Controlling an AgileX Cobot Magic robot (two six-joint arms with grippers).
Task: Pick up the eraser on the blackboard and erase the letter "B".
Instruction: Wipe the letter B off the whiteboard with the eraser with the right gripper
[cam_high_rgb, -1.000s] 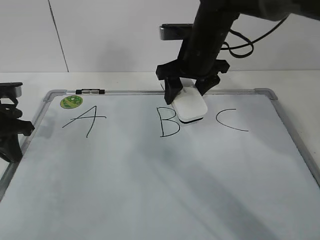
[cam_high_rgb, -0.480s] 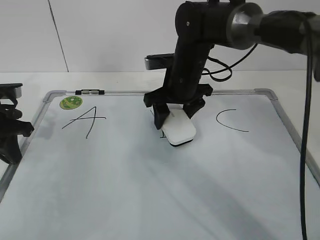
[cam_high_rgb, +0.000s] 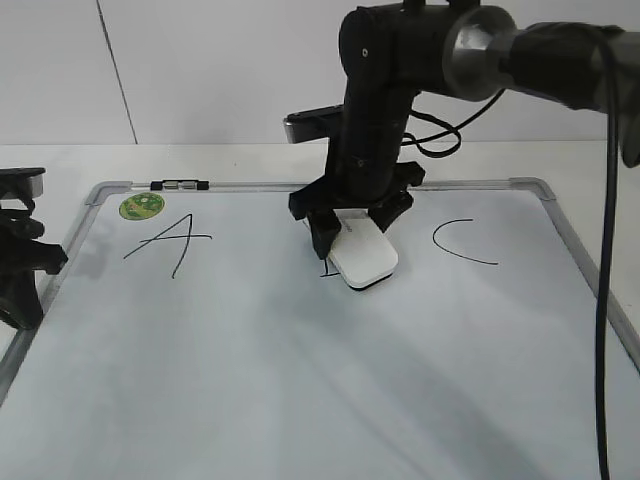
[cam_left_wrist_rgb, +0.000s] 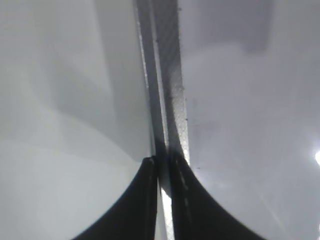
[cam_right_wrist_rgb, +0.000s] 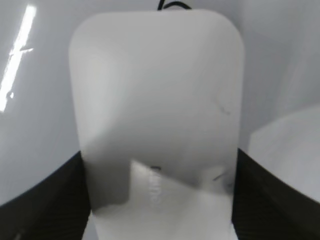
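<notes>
The white eraser lies flat on the blackboard, with my right gripper shut on it from above. In the right wrist view the eraser fills the space between the two black fingers, which touch its sides. Of the letter "B" only a short black stroke shows at the eraser's left edge; whatever else there is lies under the eraser and gripper. My left gripper rests shut at the board's left edge, its tips over the grey frame.
A slanted "A" is at the left and a "C" at the right of the board. A round green sticker sits in the top left corner, with a small clip on the top frame. Cables hang behind the right arm.
My right gripper has carried the eraser from just right of the "B" leftward and nearer, across the letter. The full "B" seen before no longer shows. The left arm has stayed still.
</notes>
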